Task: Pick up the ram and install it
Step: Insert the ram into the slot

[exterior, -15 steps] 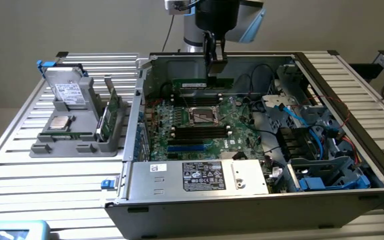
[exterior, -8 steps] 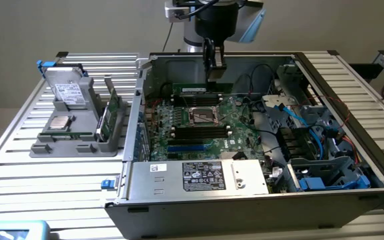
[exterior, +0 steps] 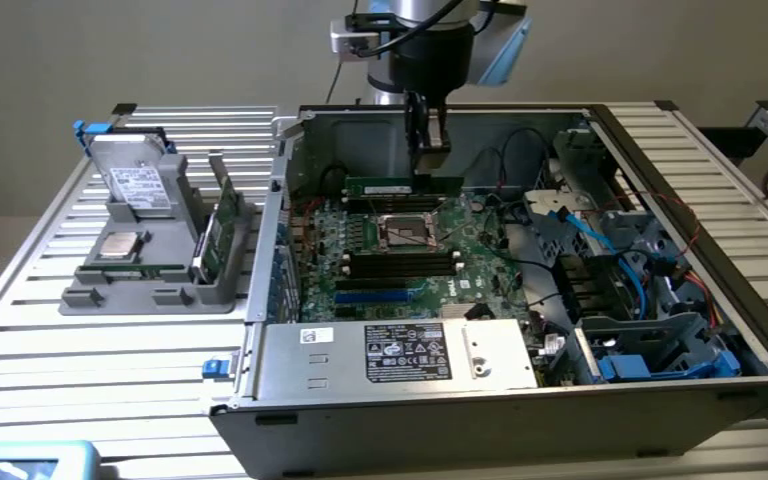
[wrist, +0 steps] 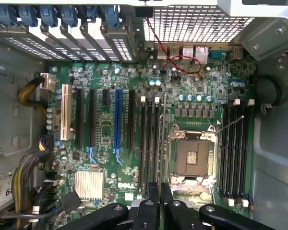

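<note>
1. My gripper [exterior: 427, 160] was nearly closed, its jaws pinching the ram [exterior: 404, 186] by its upper edge at about mid-length.
2. The ram hung directly below my fingers inside the case [exterior: 357, 400], above the motherboard [exterior: 357, 240] near its far edge, beyond the CPU socket [exterior: 408, 232].
3. Its long axis ran across the exterior view, left to right. From the wrist it looked edge-on and parallel to the black slots [wrist: 149, 143] beside the socket.
4. I judged it to be over the slots, not yet seated.
</note>
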Controlling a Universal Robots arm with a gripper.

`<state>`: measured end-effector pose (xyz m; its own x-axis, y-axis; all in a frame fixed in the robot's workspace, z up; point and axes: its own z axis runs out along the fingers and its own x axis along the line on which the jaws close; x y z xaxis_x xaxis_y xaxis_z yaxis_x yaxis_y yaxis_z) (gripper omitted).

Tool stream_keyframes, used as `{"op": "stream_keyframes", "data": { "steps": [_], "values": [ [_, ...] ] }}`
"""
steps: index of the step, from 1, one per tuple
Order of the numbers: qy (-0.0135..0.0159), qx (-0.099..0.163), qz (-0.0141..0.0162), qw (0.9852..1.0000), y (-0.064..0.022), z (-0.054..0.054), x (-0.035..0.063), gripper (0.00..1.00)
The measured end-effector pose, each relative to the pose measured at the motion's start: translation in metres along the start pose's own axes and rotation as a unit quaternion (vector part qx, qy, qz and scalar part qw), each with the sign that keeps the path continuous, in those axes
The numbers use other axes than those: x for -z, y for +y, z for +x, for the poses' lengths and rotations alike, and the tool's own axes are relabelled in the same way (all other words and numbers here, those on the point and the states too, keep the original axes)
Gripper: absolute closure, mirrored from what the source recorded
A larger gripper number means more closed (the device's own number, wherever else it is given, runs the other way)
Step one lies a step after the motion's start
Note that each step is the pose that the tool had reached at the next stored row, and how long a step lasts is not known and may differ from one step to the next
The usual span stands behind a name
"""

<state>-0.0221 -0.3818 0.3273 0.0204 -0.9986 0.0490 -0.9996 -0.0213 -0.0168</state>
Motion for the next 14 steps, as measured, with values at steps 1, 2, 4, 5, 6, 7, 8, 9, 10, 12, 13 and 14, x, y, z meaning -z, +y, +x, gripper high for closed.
{"op": "stream_keyframes", "data": {
  "steps": [1,2,4,5,6,7,8,9,10,12,13,14],
  "values": [
    [0.0002,0.000,0.0000,1.0000,0.0000,0.000,-0.0018,0.87],
    [0.0004,0.000,0.0000,1.0000,0.0001,0.000,-0.0036,0.87],
    [0.0007,0.000,0.0000,1.0000,0.0001,0.000,-0.0072,0.87],
    [0.0009,0.000,0.0000,1.0000,0.0002,0.000,-0.0090,0.87],
    [0.0012,0.000,0.0000,1.0000,0.0002,-0.001,-0.0107,0.87],
    [0.0016,0.000,0.0000,1.0000,0.0002,-0.001,-0.0123,0.87],
    [0.0020,0.000,0.0000,1.0000,0.0002,-0.001,-0.0139,0.87],
    [0.0025,0.000,0.0000,1.0000,0.0003,-0.001,-0.0153,0.87],
    [0.0031,0.000,0.0001,1.0000,0.0003,-0.001,-0.0168,0.87],
    [0.0044,0.000,0.0000,1.0000,0.0003,-0.001,-0.0193,0.87],
    [0.0051,0.000,0.0001,1.0000,0.0004,-0.001,-0.0206,0.87],
    [0.0060,0.000,0.0001,1.0000,0.0004,-0.001,-0.0218,0.87]
  ]
}}
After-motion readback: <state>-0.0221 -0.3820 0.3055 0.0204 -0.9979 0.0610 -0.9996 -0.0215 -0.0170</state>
